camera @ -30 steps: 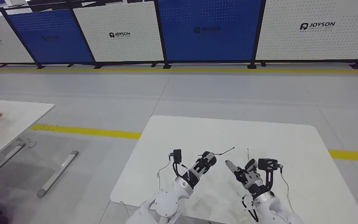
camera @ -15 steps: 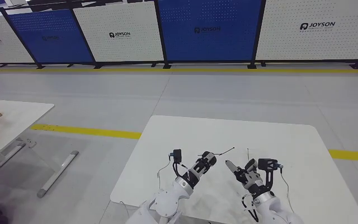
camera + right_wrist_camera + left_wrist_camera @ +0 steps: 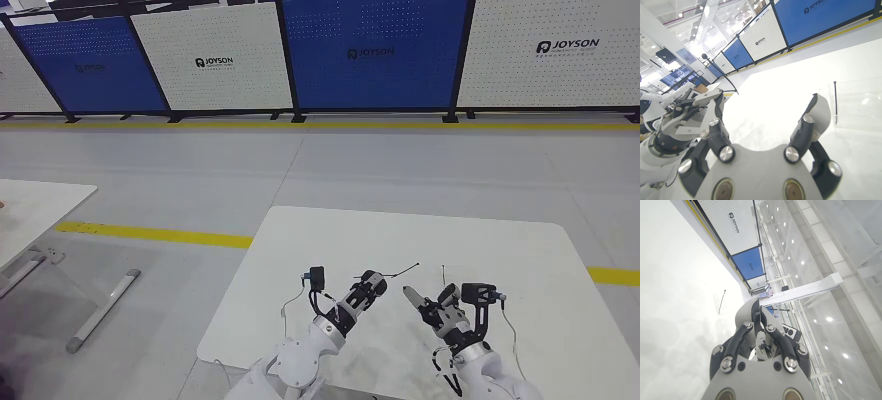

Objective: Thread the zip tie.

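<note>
My left gripper [image 3: 374, 281] is shut on one end of a black zip tie [image 3: 400, 270], which sticks out over the white table [image 3: 500, 240] towards the far right. In the right wrist view that tie [image 3: 721, 73] curves upward with its head at the top. In the left wrist view the fingertips [image 3: 759, 306] are pressed together on the strap. My right gripper [image 3: 425, 297] stands open just to the right, nothing between its fingers [image 3: 815, 98]. A second zip tie [image 3: 443, 272] lies flat on the table beyond it.
The second tie [image 3: 835, 100] rests on a clear plastic sheet [image 3: 857, 106]; it is also in the left wrist view [image 3: 721, 302]. Another white table [image 3: 30, 215] stands to the left across the floor. Blue and white panels [image 3: 370, 55] close the back.
</note>
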Controlling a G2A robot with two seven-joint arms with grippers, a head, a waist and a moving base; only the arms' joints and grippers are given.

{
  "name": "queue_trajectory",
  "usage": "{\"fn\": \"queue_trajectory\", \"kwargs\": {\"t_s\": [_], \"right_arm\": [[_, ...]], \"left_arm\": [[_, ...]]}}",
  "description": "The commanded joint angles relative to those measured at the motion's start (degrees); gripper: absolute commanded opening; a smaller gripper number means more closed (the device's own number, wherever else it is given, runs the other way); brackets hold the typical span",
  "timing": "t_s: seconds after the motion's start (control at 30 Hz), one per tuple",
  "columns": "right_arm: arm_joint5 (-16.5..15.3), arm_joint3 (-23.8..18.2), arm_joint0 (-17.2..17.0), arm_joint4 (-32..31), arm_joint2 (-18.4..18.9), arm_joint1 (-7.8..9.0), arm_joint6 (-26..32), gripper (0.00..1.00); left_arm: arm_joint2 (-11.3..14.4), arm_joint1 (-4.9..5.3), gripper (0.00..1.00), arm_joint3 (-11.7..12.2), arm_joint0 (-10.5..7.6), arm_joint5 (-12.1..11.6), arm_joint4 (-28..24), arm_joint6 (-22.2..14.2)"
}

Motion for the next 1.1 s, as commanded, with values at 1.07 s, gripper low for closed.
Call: {"fn": "queue_trajectory", "kwargs": {"t_s": [1.07], "right_arm": [[-2.56, 1.30, 4.04, -18.41, 0.70, 1.29, 4.75, 1.00]], "left_arm": [[-1.59, 0.38, 0.00, -2.74, 1.18, 4.08, -11.91, -9.96]]}}
